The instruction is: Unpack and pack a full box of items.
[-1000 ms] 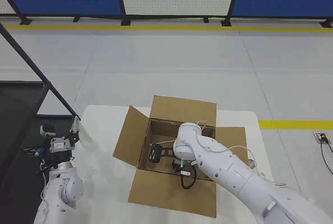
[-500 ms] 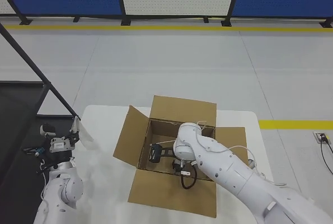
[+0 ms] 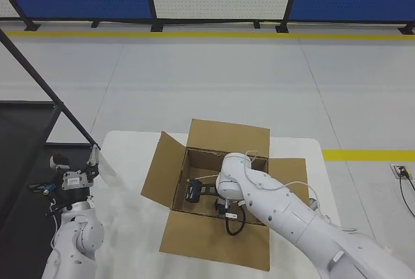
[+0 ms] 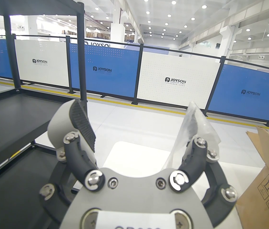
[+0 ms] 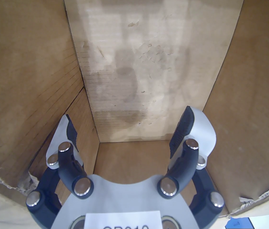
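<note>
Inside the cardboard box (image 5: 29,60), the right gripper (image 5: 128,122) is held spread and empty; the left gripper (image 4: 134,113) is spread too, with clear plastic film (image 4: 203,129) draped over one finger.

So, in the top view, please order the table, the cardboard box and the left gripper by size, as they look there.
1. Table, the largest, though partly covered.
2. Cardboard box, second.
3. Left gripper, clearly the smallest, even if it may sit nearer the camera.

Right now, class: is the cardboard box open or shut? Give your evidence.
Open. The cardboard box has its flaps spread outward, and the right gripper sits inside it.
</note>
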